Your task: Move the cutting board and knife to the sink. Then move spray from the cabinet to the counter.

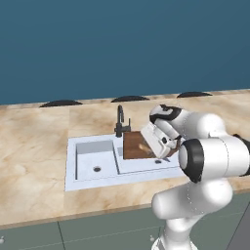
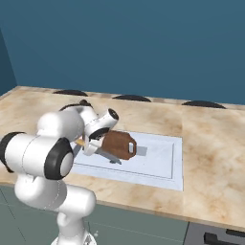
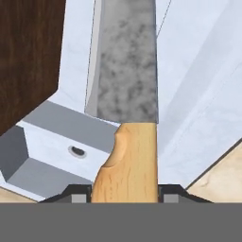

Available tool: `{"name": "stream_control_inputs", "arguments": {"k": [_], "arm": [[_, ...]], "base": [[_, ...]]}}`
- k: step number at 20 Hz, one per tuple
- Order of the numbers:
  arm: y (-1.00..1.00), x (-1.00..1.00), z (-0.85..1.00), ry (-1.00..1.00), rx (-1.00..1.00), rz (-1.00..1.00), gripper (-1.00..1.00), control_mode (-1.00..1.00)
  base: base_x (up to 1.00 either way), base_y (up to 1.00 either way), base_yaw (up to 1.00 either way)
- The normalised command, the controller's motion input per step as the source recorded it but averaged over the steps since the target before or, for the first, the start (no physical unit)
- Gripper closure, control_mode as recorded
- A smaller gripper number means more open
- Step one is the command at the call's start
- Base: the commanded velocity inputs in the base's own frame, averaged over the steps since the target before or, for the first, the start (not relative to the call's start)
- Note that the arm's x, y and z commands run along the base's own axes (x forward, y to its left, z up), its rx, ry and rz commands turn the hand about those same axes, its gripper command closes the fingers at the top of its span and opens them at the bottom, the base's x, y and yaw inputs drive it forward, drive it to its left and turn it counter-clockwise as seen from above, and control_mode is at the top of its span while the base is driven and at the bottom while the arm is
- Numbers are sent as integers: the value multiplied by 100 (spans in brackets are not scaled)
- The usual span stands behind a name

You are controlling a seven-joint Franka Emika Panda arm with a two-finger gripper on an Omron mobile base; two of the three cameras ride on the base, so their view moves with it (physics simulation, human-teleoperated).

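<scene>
My gripper [image 3: 125, 196] is shut on the knife [image 3: 126, 71]. Its orange-tan handle sits between my fingertips [image 3: 78, 194] and the broad blue-grey blade points away over the white sink [image 3: 198, 71]. The dark brown cutting board [image 3: 28, 56] fills the upper left of the hand view, on the drainboard beside the basin. From the left base view the cutting board [image 1: 134, 145] lies in the right part of the sink [image 1: 78, 183], with my gripper [image 1: 163, 144] just above it. In the right base view the knife [image 2: 106, 155] slants down beside the cutting board [image 2: 119, 143], under my gripper [image 2: 91, 143].
A black faucet [image 1: 120, 122] stands at the sink's back edge. The beige marble counter [image 1: 34, 146] runs around the sink on both sides. A drain hole [image 3: 78, 151] shows in the basin floor. Dark round shapes [image 1: 129, 98] sit along the blue back wall.
</scene>
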Motion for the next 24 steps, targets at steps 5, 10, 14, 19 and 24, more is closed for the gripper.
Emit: {"name": "stream_control_inputs", "arguments": {"k": [5, 10, 14, 19, 24], "arm": [[0, 24, -11, 0, 1, 0, 100, -100], [0, 32, -7, 0, 1, 0, -100, -100], [0, 24, 0, 0, 0, 0, -100, -100], [0, 0, 0, -1, 0, 0, -100, -100], [0, 0, 0, -2, 0, 0, -100, -100]], "base": [[0, 0, 0], [0, 0, 0], [0, 0, 0], [0, 0, 0], [0, 0, 0]]}}
